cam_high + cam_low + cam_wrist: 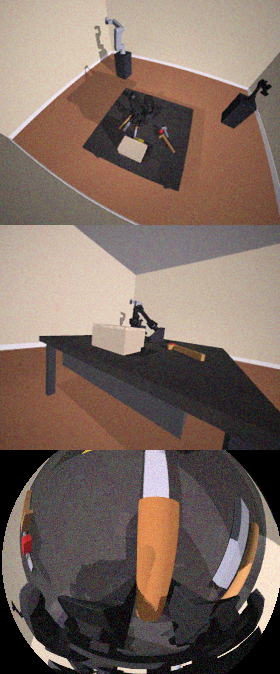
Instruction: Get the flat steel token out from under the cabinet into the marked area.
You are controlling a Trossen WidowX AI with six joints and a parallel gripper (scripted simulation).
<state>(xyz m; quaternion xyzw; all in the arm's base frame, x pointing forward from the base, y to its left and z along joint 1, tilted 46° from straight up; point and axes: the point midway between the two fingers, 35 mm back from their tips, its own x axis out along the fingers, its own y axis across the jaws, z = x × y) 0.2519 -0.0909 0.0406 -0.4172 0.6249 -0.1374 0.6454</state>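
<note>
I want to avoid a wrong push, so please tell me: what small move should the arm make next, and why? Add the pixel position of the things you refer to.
Probably ease the blade (156, 475) toward the cabinet (133, 149) (117, 339), keeping it low: the gripper (151, 580) holds its orange handle (157, 545), and the blade points away from the gripper.

I can't read any words, names or numbers here, not on the pale box (133, 149) (117, 339), not on the tools with orange handles (125, 122) (157, 550), and not on the big black desk (162, 170) (178, 375) under them.
</note>
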